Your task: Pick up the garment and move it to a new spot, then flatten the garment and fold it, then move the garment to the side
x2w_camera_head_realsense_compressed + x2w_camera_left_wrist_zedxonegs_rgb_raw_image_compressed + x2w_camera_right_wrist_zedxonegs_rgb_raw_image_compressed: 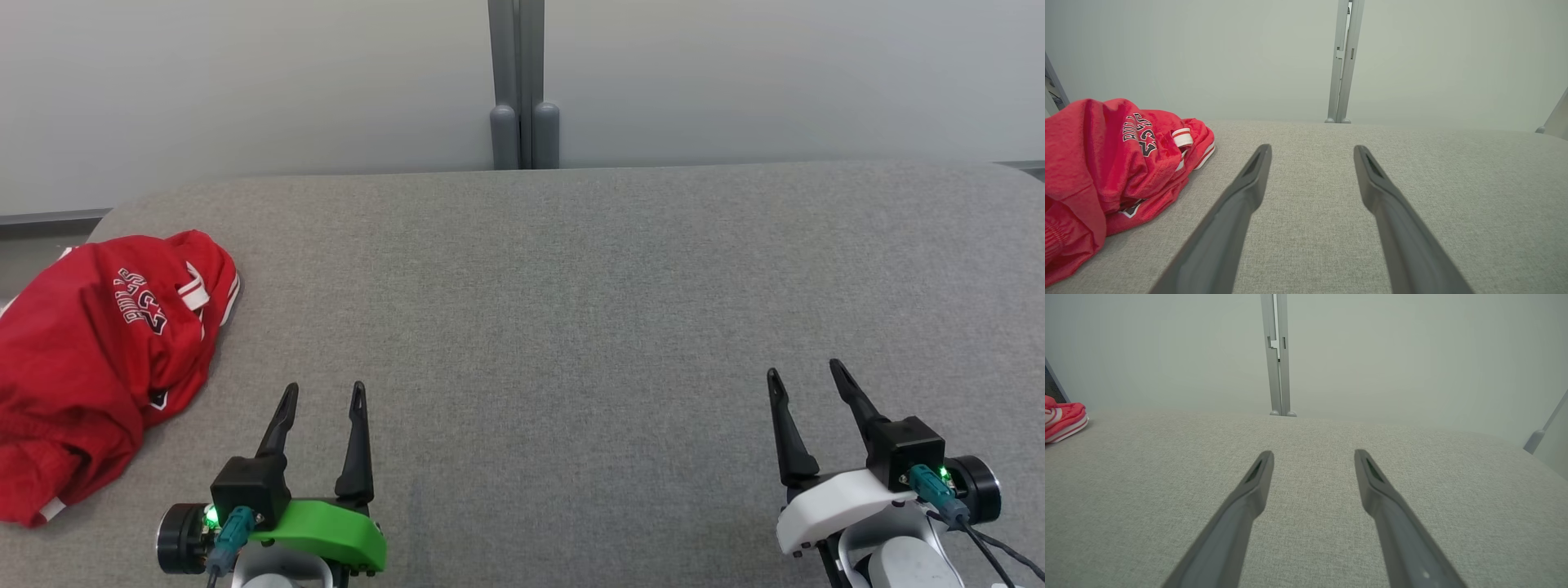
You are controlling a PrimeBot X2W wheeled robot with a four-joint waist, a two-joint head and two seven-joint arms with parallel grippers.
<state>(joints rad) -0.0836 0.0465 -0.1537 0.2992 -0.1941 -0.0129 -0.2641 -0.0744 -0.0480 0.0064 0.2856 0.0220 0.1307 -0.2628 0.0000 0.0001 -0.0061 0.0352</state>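
**Ann:** Grippers first, right under the lens: left gripper (pixel 325 385) at seven o'clock, right gripper (pixel 803 367) at five. Both have their fingers spread wide with nothing between them.

**Ben:** Beyond them is the big grey padded table (pixel 571 286).

**Ann:** And the garment (pixel 90 359), a red jersey, is heaped at nine o'clock, hard against the table's left edge.

**Ben:** How will it handle?

**Ann:** My guess is light, soft and floppy, a mesh cloth that's a little slick. It'll sag and trail when lifted, and a shallow pinch may catch one layer only. Nothing there to break.

**Ben:** Where would you take hold?

**Ann:** At the white-striped trim (pixel 196 294), on the heap's two o'clock side beside the black lettering (pixel 143 300). A hem is thicker, so it should slip less. The near fold of the heap would also do.

**Ben:** And the arms?

**Ann:** Both are well above the cloth surface, fingers pointing to twelve. Neither touches it. The garment lies near the left gripper, at its ten o'clock. The right gripper is well apart from it.
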